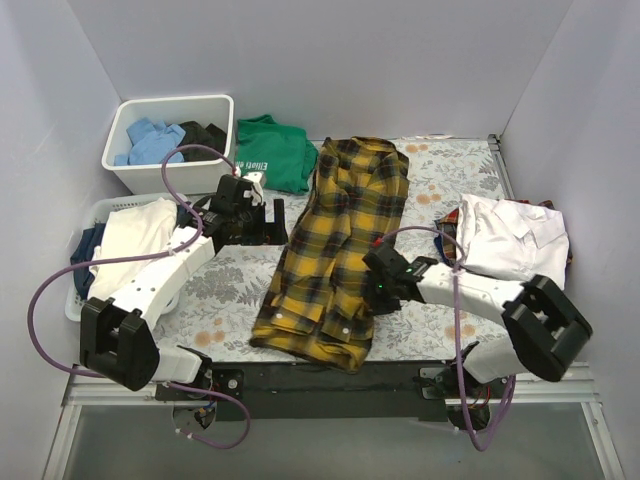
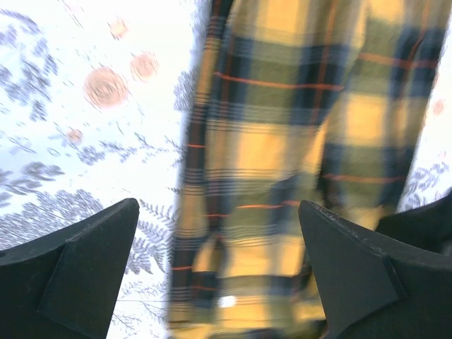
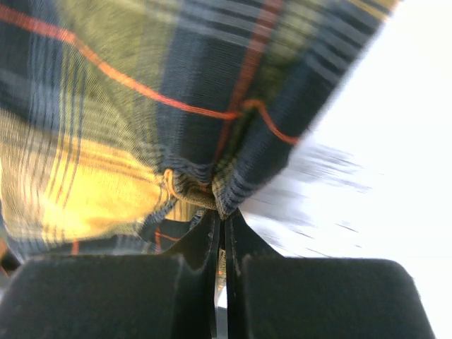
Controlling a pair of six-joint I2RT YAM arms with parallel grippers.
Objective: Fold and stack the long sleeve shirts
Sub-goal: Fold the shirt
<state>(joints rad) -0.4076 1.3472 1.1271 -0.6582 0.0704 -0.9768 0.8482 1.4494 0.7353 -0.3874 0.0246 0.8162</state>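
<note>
Two shirts matter here. Your plaid shirt [image 1: 335, 250] lies spread out in the middle of the top view, running from the upper middle down to the lower middle of the flowery table [image 1: 440, 170]. The white shirt [image 1: 515, 240] rests at the right of that view, well apart from the plaid one.

Your right gripper [image 3: 220, 224] is pinched tight on the plaid shirt's right edge. In the right wrist view the cloth bunches into little folds just where the fingers meet. Your left gripper [image 2: 219, 208] has its fingers wide apart and holds nothing. It hangs over the shirt's left edge, a little left of the middle of the top view.

The plaid shirt is soft and floppy, so it cannot break. It looks thick and fuzzy, so I think it is a bit heavy for cloth and not slippery. If you lift it by one spot, the rest will likely sag and drag on the table.

Take hold at an edge, not in the flat middle, and get a good bite of cloth. I would grab the left edge across from the right pinch, so both sides can rise together.
</note>
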